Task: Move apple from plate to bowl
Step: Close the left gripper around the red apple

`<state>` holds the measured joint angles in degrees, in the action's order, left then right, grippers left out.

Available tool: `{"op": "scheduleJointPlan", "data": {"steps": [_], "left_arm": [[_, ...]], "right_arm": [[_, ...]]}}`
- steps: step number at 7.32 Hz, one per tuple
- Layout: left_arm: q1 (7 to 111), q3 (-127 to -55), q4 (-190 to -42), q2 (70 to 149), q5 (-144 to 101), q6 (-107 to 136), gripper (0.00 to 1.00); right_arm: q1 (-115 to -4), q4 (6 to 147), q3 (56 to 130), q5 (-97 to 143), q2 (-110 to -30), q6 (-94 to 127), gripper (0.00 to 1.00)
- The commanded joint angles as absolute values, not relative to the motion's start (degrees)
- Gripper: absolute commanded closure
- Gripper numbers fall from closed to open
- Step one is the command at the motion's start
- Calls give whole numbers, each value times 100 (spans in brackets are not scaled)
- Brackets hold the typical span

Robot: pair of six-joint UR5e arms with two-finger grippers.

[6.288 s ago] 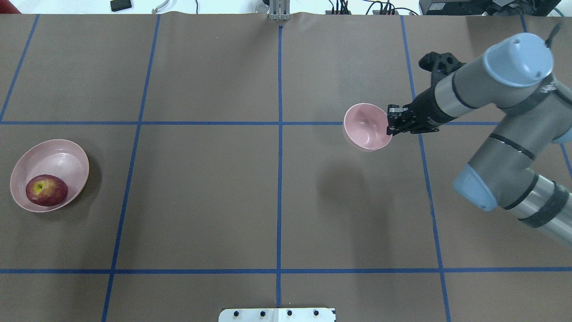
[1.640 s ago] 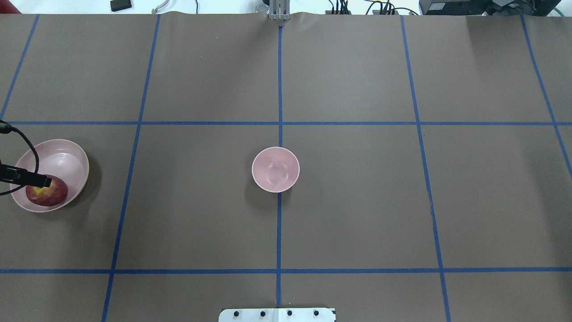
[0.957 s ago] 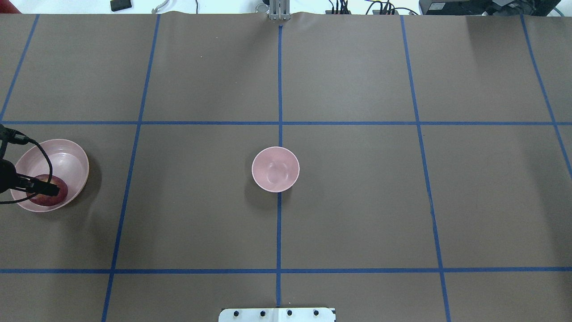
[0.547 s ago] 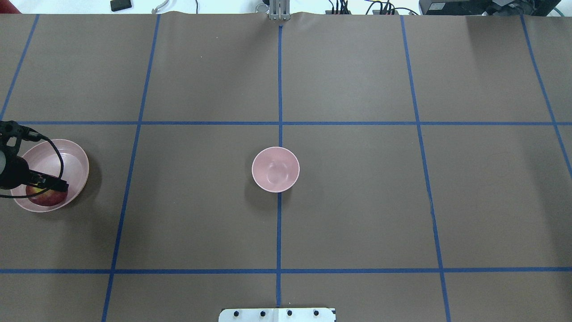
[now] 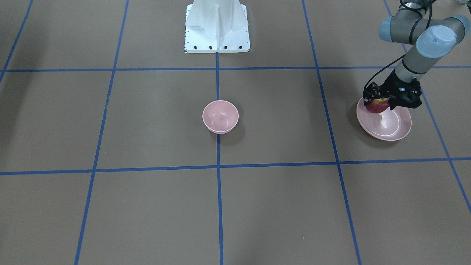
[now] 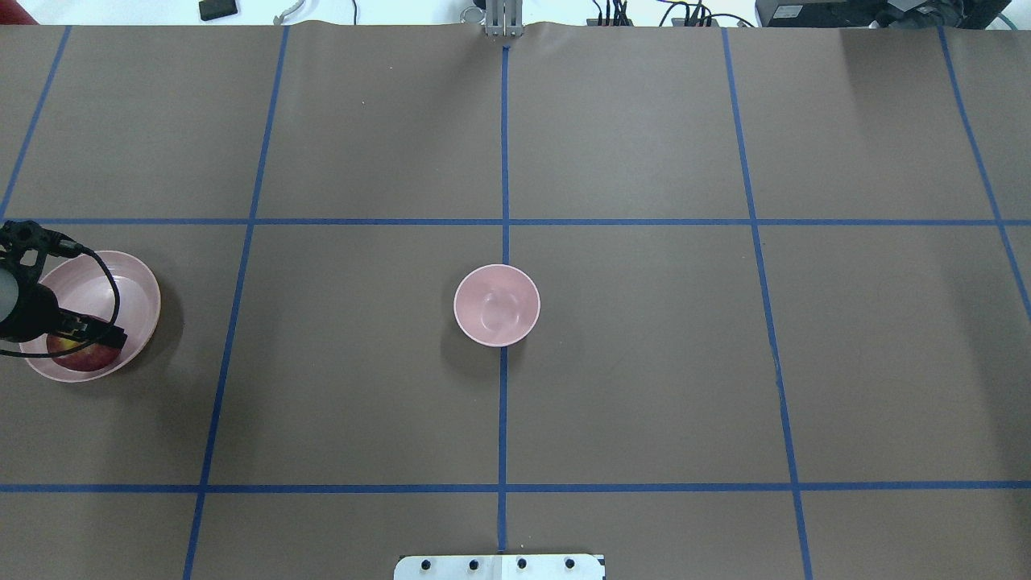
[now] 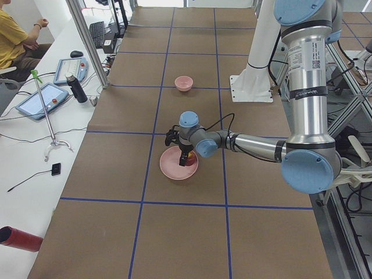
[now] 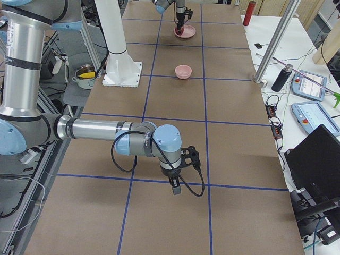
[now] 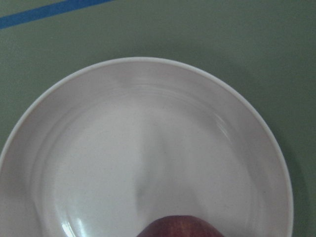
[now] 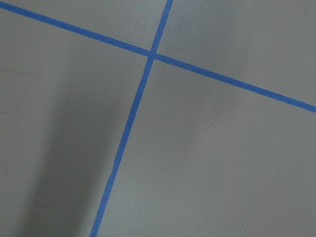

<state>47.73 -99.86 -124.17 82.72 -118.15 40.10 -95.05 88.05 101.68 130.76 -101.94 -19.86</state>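
Front-facing view: the apple (image 5: 376, 107) lies on the plate (image 5: 401, 123), at the rim nearest the robot, directly under the left fingers (image 5: 390, 104), which straddle it; I cannot tell whether they clamp it

Overhead: the bowl (image 6: 496, 305) stands well apart from the plate, to the robot's right

Right side view: the right fingers (image 8: 176, 189) hang far from the plate, and I cannot tell their state

Left side view: the near arm's lettering (image 7: 306, 70) is too small to read

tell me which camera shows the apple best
Exterior front-facing: the apple shows its red side and yellow top on the plate, under the left claw. The overhead view shows a red sliver beside the claw, the left wrist view only an edge, and the side views show it tiny.
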Motion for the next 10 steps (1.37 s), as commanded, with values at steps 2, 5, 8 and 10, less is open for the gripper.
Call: {"op": "scheduleJointPlan", "data": {"steps": [2, 5, 8, 10], "left_arm": [[4746, -9967, -12384, 8253, -11830, 4034, 19], [4798, -10185, -12349, 8183, -11847, 4025, 100], [5168, -12113, -9444, 8889, -12516, 4078, 100], [5055, -12410, -6824, 11071, -12394, 4400, 100]], "right_arm": [[-9501, 8798, 10169, 13069, -10187, -1978, 0], [-9501, 8807, 10169, 13069, -10187, -1960, 0], [-9501, 8807, 10151, 13078, -10187, -1960, 0], [-9510, 8807, 10125, 13305, -10221, -1960, 0]]}}
